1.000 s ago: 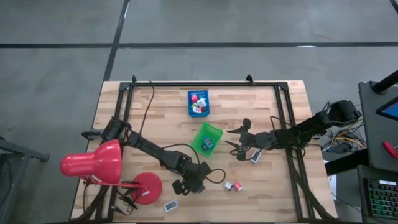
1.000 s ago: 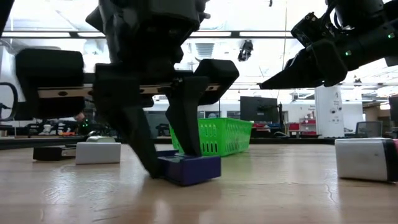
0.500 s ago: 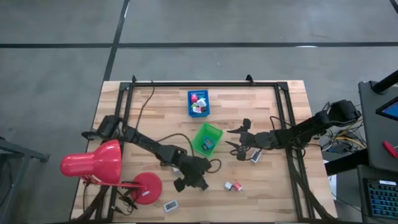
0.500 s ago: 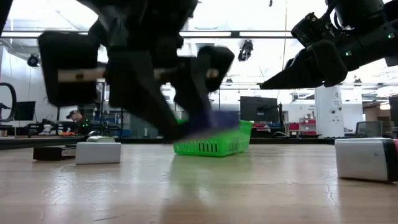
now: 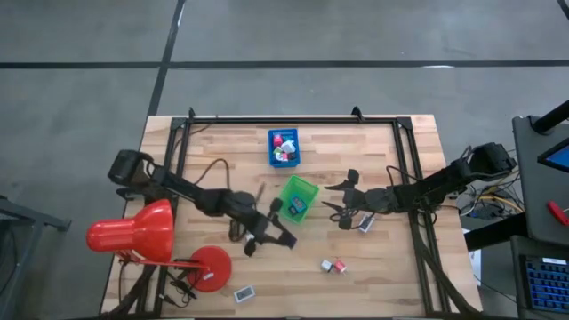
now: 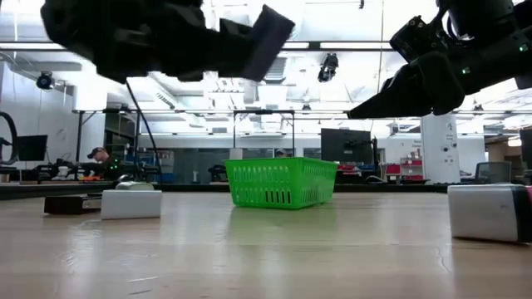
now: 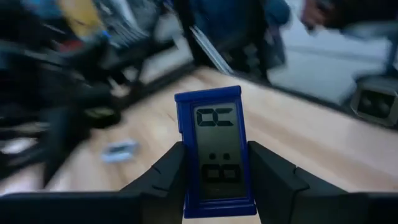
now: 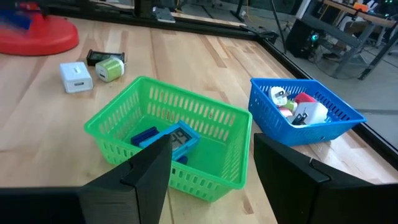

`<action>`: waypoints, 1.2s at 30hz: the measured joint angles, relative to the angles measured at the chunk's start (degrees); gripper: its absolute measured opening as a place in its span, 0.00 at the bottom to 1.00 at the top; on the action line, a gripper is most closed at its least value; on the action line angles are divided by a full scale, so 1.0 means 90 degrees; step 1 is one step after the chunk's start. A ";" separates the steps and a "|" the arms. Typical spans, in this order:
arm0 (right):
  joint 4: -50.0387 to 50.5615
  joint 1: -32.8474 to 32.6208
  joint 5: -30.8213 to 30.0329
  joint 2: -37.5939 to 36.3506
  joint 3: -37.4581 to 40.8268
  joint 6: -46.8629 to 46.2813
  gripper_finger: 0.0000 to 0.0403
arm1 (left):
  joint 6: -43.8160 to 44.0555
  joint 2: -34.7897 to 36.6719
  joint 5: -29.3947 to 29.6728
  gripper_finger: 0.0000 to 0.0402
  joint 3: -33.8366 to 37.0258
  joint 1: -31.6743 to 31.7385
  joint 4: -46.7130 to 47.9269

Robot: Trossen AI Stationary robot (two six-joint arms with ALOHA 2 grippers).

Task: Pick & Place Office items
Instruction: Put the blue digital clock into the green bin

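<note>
L gripper (image 7: 214, 177): fingers clamped on either side of a blue clock (image 7: 215, 152) with grey LCD face, held clear of the table (image 5: 373, 258), just beside the green tray (image 5: 296, 197) (high view). R gripper (image 8: 211, 165): fingers apart, nothing between them, hovering near the other side of the green tray. Green tray holds a light-blue clock (image 8: 177, 140) and a dark-blue flat piece (image 8: 144, 137). Blue tray (image 8: 303, 118), farther toward the table's back edge, holds several white, red and green pieces. Loose on table: white cube (image 8: 76, 76), green-white cube (image 8: 109, 68), dark flat piece (image 8: 102, 56) w/ red lamp base (image 8: 37, 34) near; two small cubes (image 5: 333, 266) near front edge.
</note>
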State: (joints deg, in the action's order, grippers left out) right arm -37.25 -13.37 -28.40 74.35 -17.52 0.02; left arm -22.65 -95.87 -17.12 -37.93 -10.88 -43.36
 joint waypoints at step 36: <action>-0.0280 0.0002 0.0002 0.0000 0.0007 0.0052 0.55 | 0.1299 -0.0168 0.1335 0.34 0.0909 0.1531 -0.2465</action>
State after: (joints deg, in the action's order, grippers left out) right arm -39.77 -13.34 -28.38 74.35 -17.45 0.49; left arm -10.95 -97.38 -5.10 -29.75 2.90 -65.54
